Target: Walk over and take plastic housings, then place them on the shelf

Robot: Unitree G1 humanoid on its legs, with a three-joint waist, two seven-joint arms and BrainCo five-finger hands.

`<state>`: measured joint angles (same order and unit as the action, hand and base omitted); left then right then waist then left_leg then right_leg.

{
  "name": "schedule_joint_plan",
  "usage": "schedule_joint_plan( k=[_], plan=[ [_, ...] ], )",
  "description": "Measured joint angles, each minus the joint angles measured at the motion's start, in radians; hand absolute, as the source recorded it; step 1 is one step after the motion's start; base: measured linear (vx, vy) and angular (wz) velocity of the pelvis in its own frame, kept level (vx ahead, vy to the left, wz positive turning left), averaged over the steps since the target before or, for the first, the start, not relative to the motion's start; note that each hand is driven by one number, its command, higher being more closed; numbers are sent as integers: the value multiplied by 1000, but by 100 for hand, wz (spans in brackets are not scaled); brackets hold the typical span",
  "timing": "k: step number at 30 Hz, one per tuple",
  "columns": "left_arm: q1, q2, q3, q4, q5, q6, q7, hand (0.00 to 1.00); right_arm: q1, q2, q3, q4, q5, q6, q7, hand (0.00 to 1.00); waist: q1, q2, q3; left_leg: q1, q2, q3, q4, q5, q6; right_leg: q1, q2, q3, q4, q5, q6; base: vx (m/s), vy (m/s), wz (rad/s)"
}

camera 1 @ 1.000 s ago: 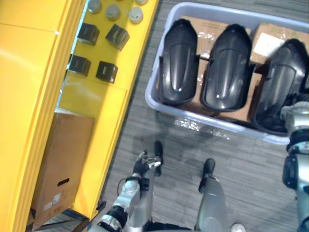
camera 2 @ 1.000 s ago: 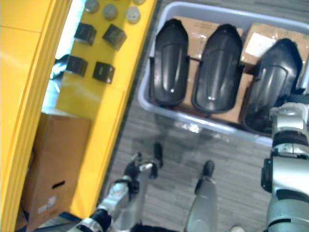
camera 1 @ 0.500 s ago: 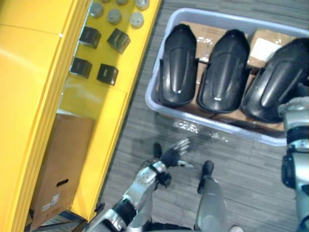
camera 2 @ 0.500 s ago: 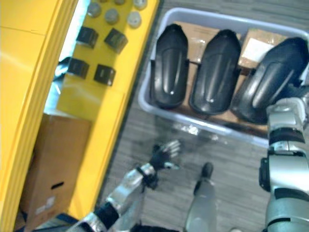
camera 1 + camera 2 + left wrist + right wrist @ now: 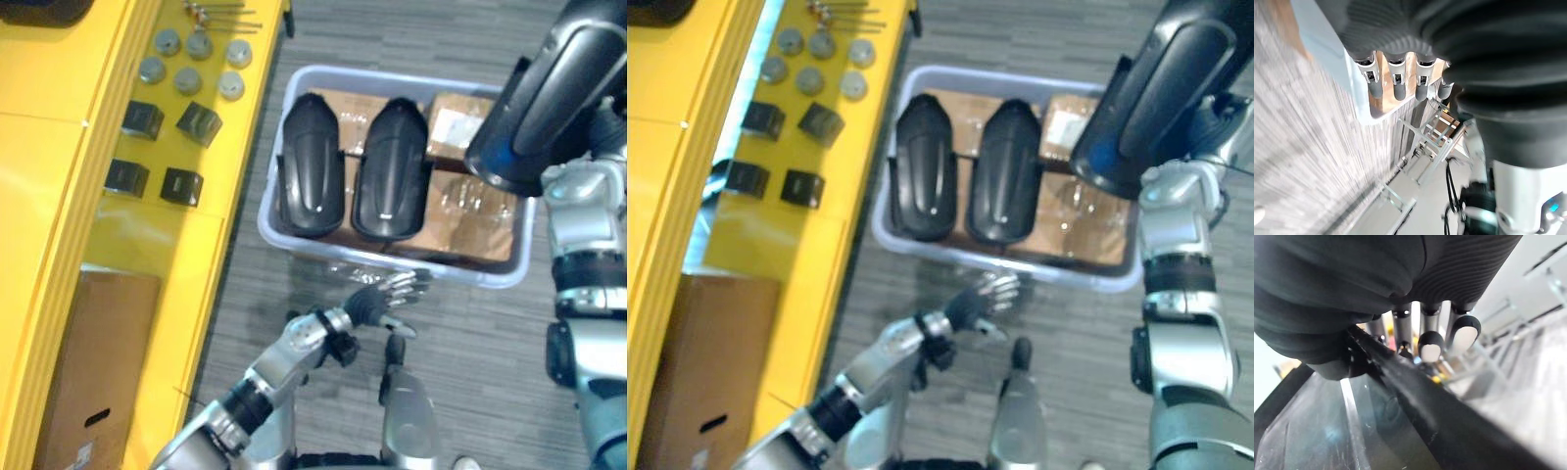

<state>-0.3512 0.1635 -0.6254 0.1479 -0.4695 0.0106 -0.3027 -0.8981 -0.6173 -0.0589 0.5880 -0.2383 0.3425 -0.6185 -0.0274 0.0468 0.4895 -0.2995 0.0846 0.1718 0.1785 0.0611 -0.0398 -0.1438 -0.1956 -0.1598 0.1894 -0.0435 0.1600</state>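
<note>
A pale blue bin (image 5: 394, 265) on the floor holds two black plastic housings (image 5: 312, 181) (image 5: 389, 171) side by side, resting on cardboard boxes (image 5: 480, 211). A third black housing (image 5: 549, 88) hangs tilted above the bin's right end. My right hand (image 5: 1212, 125) is shut on its edge; in the right wrist view the fingers (image 5: 1430, 340) curl over the housing's rim (image 5: 1327, 431). My left hand (image 5: 387, 297) is open with fingers straight, just in front of the bin's near wall (image 5: 1359, 98), holding nothing.
A yellow shelf (image 5: 196, 245) runs along the left, carrying small black blocks (image 5: 201, 122) and grey discs (image 5: 186, 78). A brown cardboard box (image 5: 88, 362) stands under it. Grey carpet lies between the shelf and the bin.
My right hand has lifted the rightmost housing up out of the bin. My left hand has reached forward to the bin's front wall. The camera has shifted.
</note>
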Motion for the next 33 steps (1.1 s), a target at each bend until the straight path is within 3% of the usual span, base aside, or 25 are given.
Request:
schedule_joint_plan(
  k=[4, 9, 11, 15, 19, 23, 24, 25, 27, 33],
  plan=[
    [51, 58, 109, -122, 9, 53, 45, 0, 115, 58, -22, -147, -55, -16, -15, 100, -7, -20, -44, 59, -11, -12, -77, 28, -6, 51, -1, -33, -27, 0, 0, 76, -25, 14],
    [79, 107, 289, -267, 50, 63, 100, 0, 199, 115, -39, -260, -124, -39, -15, 100, -5, -23, -103, 126, -22, -19, -119, 36, -9, 122, -6, -72, -56, 1, 2, 60, 0, 11],
    [78, 119, 398, -317, 55, 54, 195, 0, 230, 130, -39, -300, -177, -99, -13, 100, 10, -22, -183, 170, -28, -6, -156, 38, -10, 156, -11, -79, -88, 12, 13, 69, 11, -10],
    [48, 142, 470, -317, 54, 31, 314, 0, 231, 133, -36, -349, -230, -215, -14, 100, 12, -27, -244, 232, -35, 7, -224, 60, -10, 181, -13, -81, -101, 22, 14, 37, 11, -13],
    [-30, 138, 477, -242, 53, 9, 404, 0, 231, 156, 24, -354, -250, -300, -15, 100, 14, -50, -282, 269, -39, 31, -260, 80, -10, 191, -15, -80, -101, 26, 12, -18, 20, -11],
    [-48, 87, 454, -150, 42, 7, 432, 0, 230, 180, 100, -354, -289, -332, -16, 100, 15, -57, -303, 282, -35, 28, -267, 80, -11, 217, -10, -82, -131, 37, -2, -64, 18, -5],
    [-48, 76, 442, -134, 35, 8, 431, 0, 230, 183, 116, -352, -289, -337, -16, 100, 16, -56, -306, 282, -33, 27, -267, 82, -12, 218, -6, -82, -131, 39, -5, -162, 10, 3],
    [-48, 52, 373, -109, -46, 30, 408, 0, 230, 206, 164, -339, -330, -351, -36, 100, 19, -57, -310, 282, -23, 24, -268, 97, -16, 225, 6, -89, -141, 47, -16, -161, 14, 5],
    [-48, 33, 358, -80, -113, 62, 379, 0, 230, 207, 181, -335, -337, -369, -40, 100, 19, -57, -317, 282, -22, 24, -268, 97, -16, 232, 8, -92, -159, 54, -18, -108, 29, 1],
    [-37, 2, 216, -50, -161, 78, 366, 0, 245, 257, 248, -322, -376, -396, -84, 100, 26, -75, -350, 276, -26, 13, -269, 102, -14, 235, 6, -100, -169, 61, -17, -10, 16, 2]
  ],
)
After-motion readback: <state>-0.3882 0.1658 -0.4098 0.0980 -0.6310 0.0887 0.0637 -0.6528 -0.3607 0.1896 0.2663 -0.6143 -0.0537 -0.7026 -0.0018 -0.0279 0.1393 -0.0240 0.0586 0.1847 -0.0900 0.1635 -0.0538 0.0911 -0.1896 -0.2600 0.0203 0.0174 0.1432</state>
